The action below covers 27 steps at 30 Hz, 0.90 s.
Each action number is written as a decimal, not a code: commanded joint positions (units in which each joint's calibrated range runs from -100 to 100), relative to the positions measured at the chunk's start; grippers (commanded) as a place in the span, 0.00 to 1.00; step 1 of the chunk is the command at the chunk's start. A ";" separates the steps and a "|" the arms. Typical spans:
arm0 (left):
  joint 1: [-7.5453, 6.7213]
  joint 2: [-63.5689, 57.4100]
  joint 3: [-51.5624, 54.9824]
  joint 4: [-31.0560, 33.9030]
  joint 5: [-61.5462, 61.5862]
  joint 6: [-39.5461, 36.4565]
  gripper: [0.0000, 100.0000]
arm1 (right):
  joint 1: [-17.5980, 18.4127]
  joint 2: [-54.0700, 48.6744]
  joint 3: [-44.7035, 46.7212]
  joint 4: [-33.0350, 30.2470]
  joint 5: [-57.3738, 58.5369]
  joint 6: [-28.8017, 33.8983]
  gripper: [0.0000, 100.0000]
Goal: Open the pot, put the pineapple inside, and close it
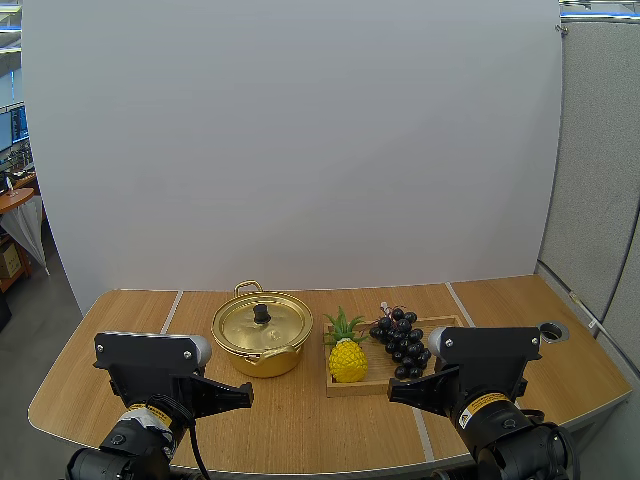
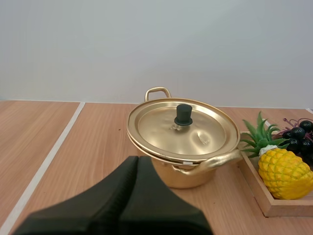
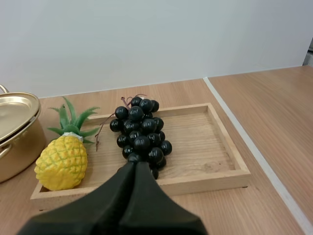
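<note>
your left gripper [image 2: 137,160] was closed on nothing, its two black fingers pressed together into one dark wedge, low over the light wooden table [image 1: 300,425] on the near side of the round gold-coloured metal pot [image 1: 262,345]. the pot's shallow gold lid [image 2: 195,134] sat on it, the small black knob [image 2: 184,115] upright at its middle. from that gripper the knob lay ahead and a little to the right, with bare table between.

your right gripper [image 3: 135,165] was likewise shut and empty, poised just in front of the shallow rectangular wooden tray [image 3: 230,147], its tips aimed at the bunch of dark purple-black grapes [image 3: 140,132]. the small yellow pineapple with green leaves [image 3: 62,164] was at the tray's left end, just beside the pot and left of the grapes, so ahead and to the left of the right gripper. its crown was on the far side of the body; whether it stood upright or leaned back i could not tell.

judging from this, nothing of the task was done. your left arm was the nearer to the knob and your right arm the nearer to the pineapple, so the lid looked like the left's job first, and its fingers would have to part before reaching.
</note>
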 commanded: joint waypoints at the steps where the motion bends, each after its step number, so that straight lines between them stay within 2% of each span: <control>1: 0.05 -0.21 -5.49 0.20 0.71 -0.36 0.00 | -0.29 -0.34 -5.28 -0.35 -0.73 -0.29 0.00; 8: 0.05 -0.21 -17.77 0.20 1.47 -0.36 0.00 | -0.23 -0.34 -17.82 -0.35 2.44 -0.39 0.00; 11: 0.05 -0.21 -23.68 0.20 8.39 -0.36 0.00 | -0.23 -0.34 -22.90 -0.35 7.08 -0.39 0.00; 17: 0.05 -0.21 -31.50 0.20 31.84 -0.36 0.00 | -0.23 -0.34 -32.03 0.44 21.51 -0.39 0.00; 22: 0.05 -0.21 -31.83 0.20 34.67 -0.25 0.00 | -0.23 -0.34 -35.78 6.73 33.54 -0.39 0.00; 24: 0.05 -0.21 -31.83 0.20 34.44 -0.25 0.00 | -0.23 -0.34 -36.62 10.60 35.86 -2.94 0.00; 27: 0.05 -0.21 -32.07 0.20 34.44 -0.25 0.00 | -0.23 -0.34 -37.42 16.52 38.23 -13.05 0.00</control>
